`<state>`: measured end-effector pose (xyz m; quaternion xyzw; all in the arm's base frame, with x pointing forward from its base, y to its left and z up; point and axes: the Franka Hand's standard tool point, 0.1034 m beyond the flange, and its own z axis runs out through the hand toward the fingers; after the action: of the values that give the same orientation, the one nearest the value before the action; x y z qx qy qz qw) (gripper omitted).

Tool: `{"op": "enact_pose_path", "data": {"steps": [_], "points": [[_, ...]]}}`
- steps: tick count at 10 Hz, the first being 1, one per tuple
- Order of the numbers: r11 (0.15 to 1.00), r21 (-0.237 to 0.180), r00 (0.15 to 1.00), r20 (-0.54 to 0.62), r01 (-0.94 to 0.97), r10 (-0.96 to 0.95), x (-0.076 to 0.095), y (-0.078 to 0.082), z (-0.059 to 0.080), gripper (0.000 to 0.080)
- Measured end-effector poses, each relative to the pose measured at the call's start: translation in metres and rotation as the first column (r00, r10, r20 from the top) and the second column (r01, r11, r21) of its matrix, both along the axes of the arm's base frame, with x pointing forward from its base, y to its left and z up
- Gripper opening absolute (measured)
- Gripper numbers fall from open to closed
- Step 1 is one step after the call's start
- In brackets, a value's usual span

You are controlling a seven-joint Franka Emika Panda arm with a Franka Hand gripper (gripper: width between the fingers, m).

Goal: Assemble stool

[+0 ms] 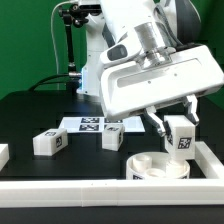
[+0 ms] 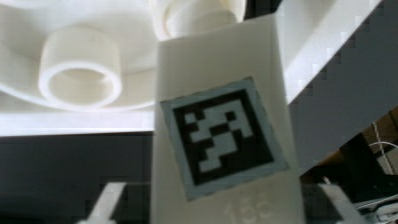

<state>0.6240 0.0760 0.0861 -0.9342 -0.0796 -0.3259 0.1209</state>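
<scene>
From the exterior view, the arm point(image 1: 150, 60) leans down over the exterior view's right end of the black table point(image 1: 30, 120). Its gripper point(image 1: 175, 122) is only partly closed, and a white leg point(image 1: 180, 136) is clamped between the two fingers. The leg stands roughly upright with its tag facing the camera. It hangs right over the round white seat point(image 1: 158, 168), near the seat's rim on the exterior view's right. I cannot tell whether its lower end touches the seat. A second leg point(image 1: 50, 142) and a third leg point(image 1: 112, 138) lie loose on the table, well apart from the seat. The third leg lies just in front of the marker board point(image 1: 95, 123). A white rail point(image 1: 60, 186) runs along the table's near edge.

In the wrist view, the held leg point(image 2: 222, 140) fills the middle, its tag large and slightly blurred. The fingertips point(image 2: 111, 200) show on either side of it. Beyond the leg lies the seat point(image 2: 80, 70), where a round tube-like socket stands up from it.
</scene>
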Motion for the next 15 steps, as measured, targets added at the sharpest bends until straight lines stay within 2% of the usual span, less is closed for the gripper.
{"op": "enact_pose_path", "data": {"steps": [3,4,5,6,8,10,11,15], "points": [[1.0,0.001,0.999,-0.032,-0.011,0.011,0.0,0.001,-0.002,0.0328],[1.0,0.001,0.999,-0.035,-0.012,0.012,0.0,0.001,-0.003,0.0548],[1.0,0.0,0.999,-0.044,-0.015,0.015,0.0,0.002,-0.002,0.0548],[0.999,-0.014,0.997,-0.069,-0.032,0.031,0.003,0.002,0.009,0.0631],[0.999,-0.03,0.997,-0.068,-0.038,0.036,0.008,0.0,0.024,0.0645],[0.997,-0.06,0.996,-0.071,-0.05,0.046,0.014,-0.006,0.048,0.0649],[0.996,-0.066,0.996,-0.068,-0.054,0.05,0.015,-0.004,0.055,0.0649],[0.997,-0.063,0.996,-0.07,-0.052,0.047,0.014,-0.002,0.055,0.0649]]}}
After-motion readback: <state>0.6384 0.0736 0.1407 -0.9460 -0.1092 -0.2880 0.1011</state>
